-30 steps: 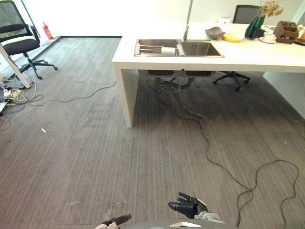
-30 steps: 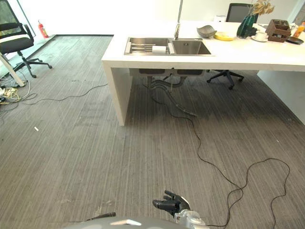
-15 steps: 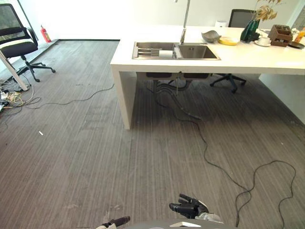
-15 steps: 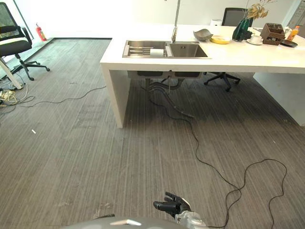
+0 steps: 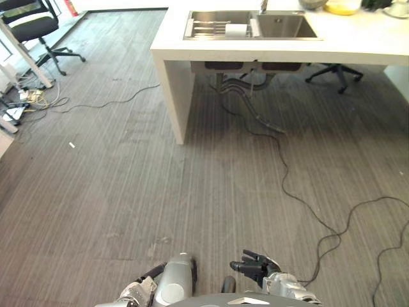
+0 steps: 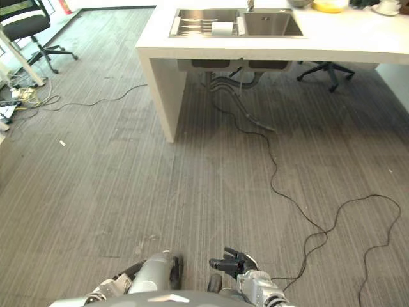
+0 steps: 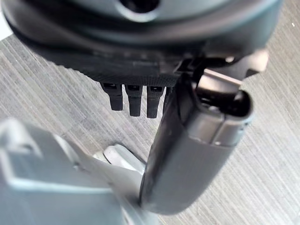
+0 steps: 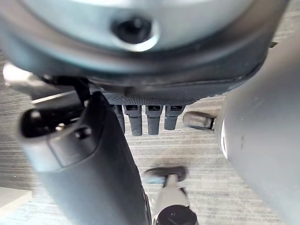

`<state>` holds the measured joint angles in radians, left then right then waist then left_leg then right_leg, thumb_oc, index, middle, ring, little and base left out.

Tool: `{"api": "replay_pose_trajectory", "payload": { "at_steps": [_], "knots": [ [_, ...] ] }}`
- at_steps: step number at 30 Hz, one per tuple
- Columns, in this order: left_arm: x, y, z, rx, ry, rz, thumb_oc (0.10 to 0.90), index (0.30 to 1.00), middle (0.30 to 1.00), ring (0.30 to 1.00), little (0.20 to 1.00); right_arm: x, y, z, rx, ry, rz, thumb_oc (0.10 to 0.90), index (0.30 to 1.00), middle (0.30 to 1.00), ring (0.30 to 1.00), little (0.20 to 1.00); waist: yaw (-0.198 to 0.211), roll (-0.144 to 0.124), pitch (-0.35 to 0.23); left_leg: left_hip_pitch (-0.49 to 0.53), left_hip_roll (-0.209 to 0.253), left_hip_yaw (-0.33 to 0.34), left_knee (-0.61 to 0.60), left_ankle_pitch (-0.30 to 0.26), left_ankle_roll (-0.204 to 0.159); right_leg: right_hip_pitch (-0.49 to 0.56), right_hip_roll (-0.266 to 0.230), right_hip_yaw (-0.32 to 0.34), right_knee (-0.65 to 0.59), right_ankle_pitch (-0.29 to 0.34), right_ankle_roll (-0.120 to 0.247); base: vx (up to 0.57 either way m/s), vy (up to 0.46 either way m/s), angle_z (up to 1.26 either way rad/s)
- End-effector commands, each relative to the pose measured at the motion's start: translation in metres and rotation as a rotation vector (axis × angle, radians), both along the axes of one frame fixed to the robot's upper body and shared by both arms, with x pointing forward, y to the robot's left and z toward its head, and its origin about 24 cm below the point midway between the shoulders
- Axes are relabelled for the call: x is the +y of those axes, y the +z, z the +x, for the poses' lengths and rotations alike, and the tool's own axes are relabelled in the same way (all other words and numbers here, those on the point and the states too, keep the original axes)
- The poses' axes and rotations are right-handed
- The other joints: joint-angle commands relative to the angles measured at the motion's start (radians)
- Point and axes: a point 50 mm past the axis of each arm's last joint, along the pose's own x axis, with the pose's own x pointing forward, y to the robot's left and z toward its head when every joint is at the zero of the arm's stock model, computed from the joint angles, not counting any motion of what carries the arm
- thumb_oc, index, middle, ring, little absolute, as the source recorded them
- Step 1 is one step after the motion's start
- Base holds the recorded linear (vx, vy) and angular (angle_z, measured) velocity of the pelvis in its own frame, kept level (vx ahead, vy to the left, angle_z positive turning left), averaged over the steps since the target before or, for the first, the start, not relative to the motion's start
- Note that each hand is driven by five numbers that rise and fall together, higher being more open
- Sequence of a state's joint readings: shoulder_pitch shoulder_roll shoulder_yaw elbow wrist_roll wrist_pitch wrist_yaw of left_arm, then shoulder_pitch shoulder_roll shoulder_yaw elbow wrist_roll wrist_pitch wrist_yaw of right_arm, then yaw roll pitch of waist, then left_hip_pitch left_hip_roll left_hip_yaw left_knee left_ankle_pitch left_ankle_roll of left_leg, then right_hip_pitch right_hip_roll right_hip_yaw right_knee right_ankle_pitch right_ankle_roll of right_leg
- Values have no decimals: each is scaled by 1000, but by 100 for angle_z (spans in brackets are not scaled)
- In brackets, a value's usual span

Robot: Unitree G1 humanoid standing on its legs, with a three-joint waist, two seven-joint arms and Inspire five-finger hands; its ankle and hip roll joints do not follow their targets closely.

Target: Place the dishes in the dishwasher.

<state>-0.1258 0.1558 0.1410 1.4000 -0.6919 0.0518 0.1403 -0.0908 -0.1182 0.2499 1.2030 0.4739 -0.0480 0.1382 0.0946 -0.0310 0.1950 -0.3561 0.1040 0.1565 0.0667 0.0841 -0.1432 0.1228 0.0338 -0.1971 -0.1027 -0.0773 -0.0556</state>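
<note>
Both hands hang empty, left hand (image 7: 136, 101) and right hand (image 5: 255, 267) relaxed, well short of the tabletop (image 5: 358, 48). Yellow dish (image 5: 342, 7) at its far edge: probably stiff, slippery, breakable; grasp the rim.

Floor (image 5: 128, 192): grey striped carpet. On it: white counter (image 5: 358, 48) with an inset double sink (image 5: 252, 25); black office chair (image 5: 32, 25) at far left, a second chair (image 5: 335, 70) behind the counter; bundle of cables (image 5: 25, 102) at left; small white scrap (image 5: 71, 145). On the counter: yellow dish (image 5: 342, 7).
</note>
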Motion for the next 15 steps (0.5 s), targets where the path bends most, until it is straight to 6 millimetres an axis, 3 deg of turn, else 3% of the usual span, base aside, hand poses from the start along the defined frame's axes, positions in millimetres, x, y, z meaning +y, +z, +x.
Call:
{"api": "replay_pose_trajectory", "payload": {
  "at_steps": [1,3,4,5,6,8,9,11,12,14,15],
  "knots": [
    [-32,-12,-44,177,-80,-65,800,900,900,900,900,11,1,-10,-62,-51,41,800,900,900,900,900,30,-19,-103,6,29,-1,-154,102,1,179,-36,96,15,-98,119,486,77,-19],
    [-31,-12,-47,194,-56,-56,800,900,900,900,900,12,2,-6,-71,-45,35,800,900,900,900,900,52,-20,-112,-1,47,-29,-154,126,-9,215,-27,139,15,-123,116,387,57,-44],
    [-28,-12,-56,222,-53,-64,800,900,900,900,900,15,2,-5,-70,-43,48,800,900,900,900,900,59,-17,-139,57,64,-19,-154,154,-4,268,-22,188,15,-152,117,506,122,-85],
    [-23,-11,-57,230,-70,-64,800,900,900,900,900,17,2,-6,-70,-44,55,800,900,900,900,900,59,-22,-149,73,69,-12,-154,199,-15,293,-25,190,15,-159,112,667,172,-101],
    [-20,-11,-52,217,-82,-56,800,900,900,900,900,19,2,-6,-71,-47,60,800,900,900,900,900,57,-31,-158,83,69,-2,-153,220,-16,311,-30,186,15,-159,115,531,139,-101],
    [-14,-9,-43,192,-102,-38,800,900,900,900,900,27,1,-10,-71,-69,87,800,900,900,900,900,56,-70,-189,133,38,3,-154,194,16,319,-56,164,67,-129,141,534,157,-69],
    [-2,-7,-39,184,-117,3,800,900,900,900,900,41,0,-14,-62,-76,129,800,900,900,900,900,51,-111,-202,191,0,-2,-154,146,40,260,-73,150,203,-72,179,458,154,-16],
    [10,-3,-28,157,-136,47,800,900,900,900,900,54,1,-14,-64,-43,159,800,900,900,900,900,43,-138,-211,225,-16,0,-154,119,65,184,-67,156,370,84,231,310,114,18],
    [9,-3,-29,158,-136,46,800,900,900,900,900,53,1,-14,-64,-43,158,800,900,900,900,900,42,-141,-213,226,-20,-1,-154,113,64,184,-70,155,373,79,232,221,83,56],
    [8,-2,-22,148,-168,48,800,900,900,900,900,58,2,-12,-64,-40,170,800,900,900,900,900,24,-142,-204,277,-35,-18,-154,72,95,88,-73,140,557,196,273,304,167,60],
    [3,-2,-18,159,-182,12,800,900,900,900,900,62,3,-7,-68,-45,191,800,900,900,900,900,4,-102,-177,335,-24,-43,-154,50,122,-13,-87,85,755,271,280,326,202,27]
  ]
}}
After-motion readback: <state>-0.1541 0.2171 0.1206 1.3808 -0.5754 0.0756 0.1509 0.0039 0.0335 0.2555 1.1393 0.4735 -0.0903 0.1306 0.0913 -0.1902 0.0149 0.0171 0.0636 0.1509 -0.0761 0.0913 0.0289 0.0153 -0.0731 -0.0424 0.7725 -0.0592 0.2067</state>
